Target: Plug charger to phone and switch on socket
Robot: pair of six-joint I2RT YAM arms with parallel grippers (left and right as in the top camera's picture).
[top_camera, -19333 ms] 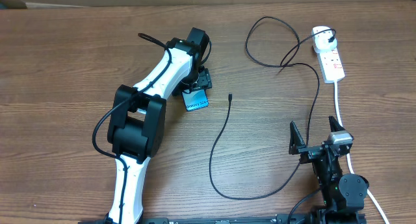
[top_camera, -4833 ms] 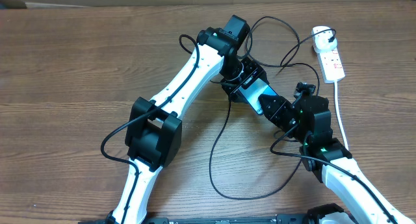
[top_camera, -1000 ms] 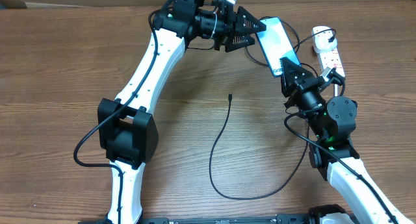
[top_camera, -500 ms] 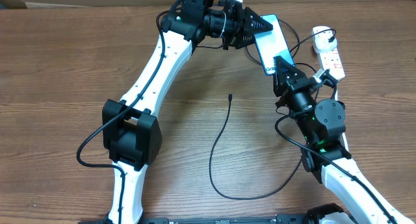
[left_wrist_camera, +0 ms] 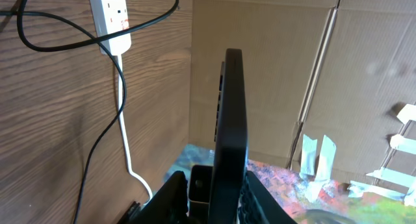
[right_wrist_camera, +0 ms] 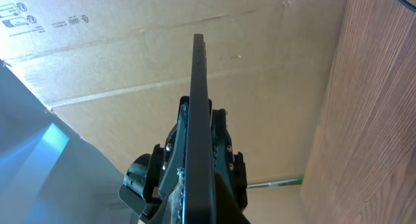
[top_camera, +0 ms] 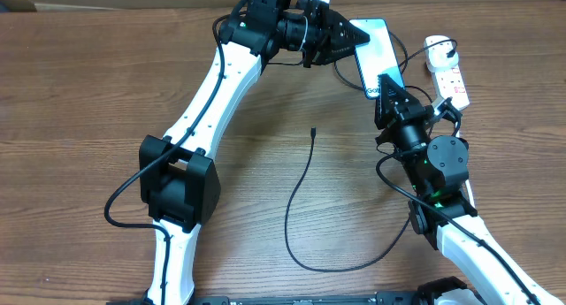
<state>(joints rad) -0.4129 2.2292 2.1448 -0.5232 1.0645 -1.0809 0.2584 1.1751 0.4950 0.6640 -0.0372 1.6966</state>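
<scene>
The phone, its light-blue screen up, hangs in the air over the table's far right, between both grippers. My left gripper has its jaws closed in on the phone's far end; in the left wrist view the phone stands edge-on between the fingers. My right gripper is shut on the near end, and the phone fills its jaws edge-on. The charger lies loose on the wood with its connector tip free. Its plug adapter sits in the white socket.
The socket's thick white cord runs down the right side beside my right arm. Black cable loops lie under the raised phone. A cardboard wall stands behind the table's far edge.
The left jaws have narrowed from wide apart onto the phone's far end. The phone has shifted slightly right in the last half second. The right gripper has kept its hold.
</scene>
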